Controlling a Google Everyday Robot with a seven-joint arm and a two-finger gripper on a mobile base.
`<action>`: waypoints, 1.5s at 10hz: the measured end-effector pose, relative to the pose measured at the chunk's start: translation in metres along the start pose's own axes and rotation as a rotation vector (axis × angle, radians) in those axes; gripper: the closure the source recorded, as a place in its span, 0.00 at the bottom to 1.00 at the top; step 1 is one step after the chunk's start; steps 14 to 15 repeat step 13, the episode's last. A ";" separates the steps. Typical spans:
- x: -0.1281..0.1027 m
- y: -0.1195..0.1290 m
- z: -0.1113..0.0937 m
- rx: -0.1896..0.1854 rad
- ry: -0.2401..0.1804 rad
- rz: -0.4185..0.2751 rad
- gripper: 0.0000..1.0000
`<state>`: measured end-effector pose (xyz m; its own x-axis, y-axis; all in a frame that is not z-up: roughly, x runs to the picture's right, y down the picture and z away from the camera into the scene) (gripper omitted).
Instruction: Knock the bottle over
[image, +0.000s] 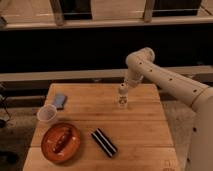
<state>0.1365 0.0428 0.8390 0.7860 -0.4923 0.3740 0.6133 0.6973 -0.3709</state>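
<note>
The bottle (122, 98) is small and clear, with a white cap and a dark label band. It stands upright on the wooden table (145, 130), toward the back and right of the middle. My white arm reaches in from the right and bends down at its elbow. My gripper (126, 84) is just right of the bottle's top, very close to it or touching it.
A translucent plastic cup (47, 114) stands at the left edge, with a blue sponge-like object (60, 101) behind it. An orange plate (61, 143) with food sits at the front left. A dark rectangular pack (104, 142) lies at the front middle. A dark shelf runs behind the table.
</note>
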 end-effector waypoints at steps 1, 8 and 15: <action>-0.009 -0.002 -0.003 -0.001 -0.003 -0.028 1.00; -0.092 0.010 -0.026 -0.006 -0.057 -0.210 1.00; -0.115 0.027 -0.038 0.011 -0.104 -0.238 1.00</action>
